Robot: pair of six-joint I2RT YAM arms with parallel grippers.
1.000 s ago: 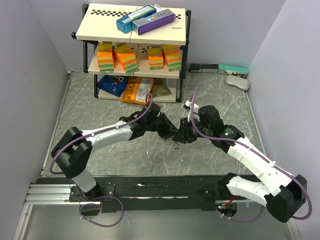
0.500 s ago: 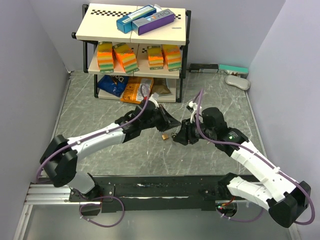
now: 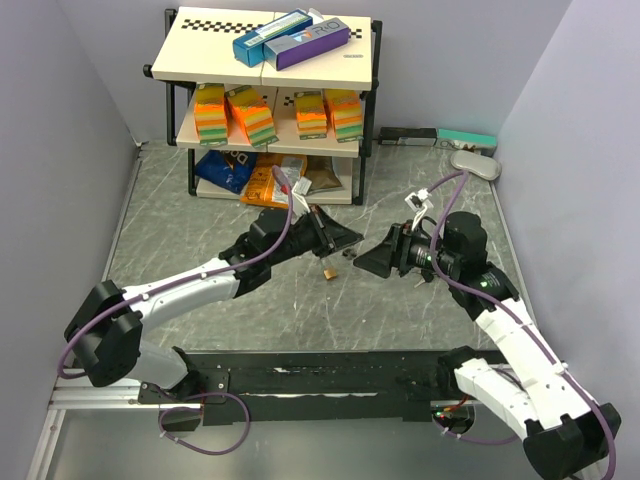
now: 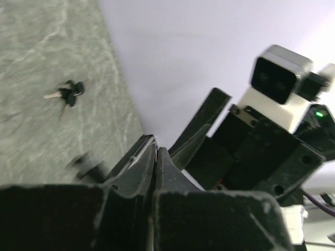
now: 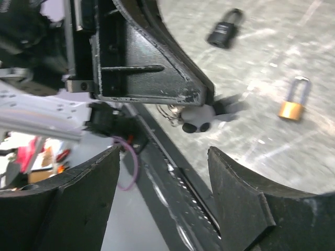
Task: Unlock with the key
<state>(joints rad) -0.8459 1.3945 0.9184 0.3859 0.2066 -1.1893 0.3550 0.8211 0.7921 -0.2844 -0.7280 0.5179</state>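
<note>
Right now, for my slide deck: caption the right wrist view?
Left gripper dangles keys before the open right gripper; brass padlock lies on the table.

Right hand (image 5: 163, 157) spread wide, brass padlock (image 5: 292, 102) lying on marbled table (image 5: 314, 42), black padlock (image 5: 225, 34) well apart

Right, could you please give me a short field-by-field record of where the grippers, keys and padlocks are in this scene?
left gripper: shut, apparently on a blurred key bunch
right gripper: open, empty, facing the left gripper
brass padlock: lying on the table, in neither gripper
black padlock: lying on the table, apart from the brass padlock
loose keys: on the table, unheld
</note>
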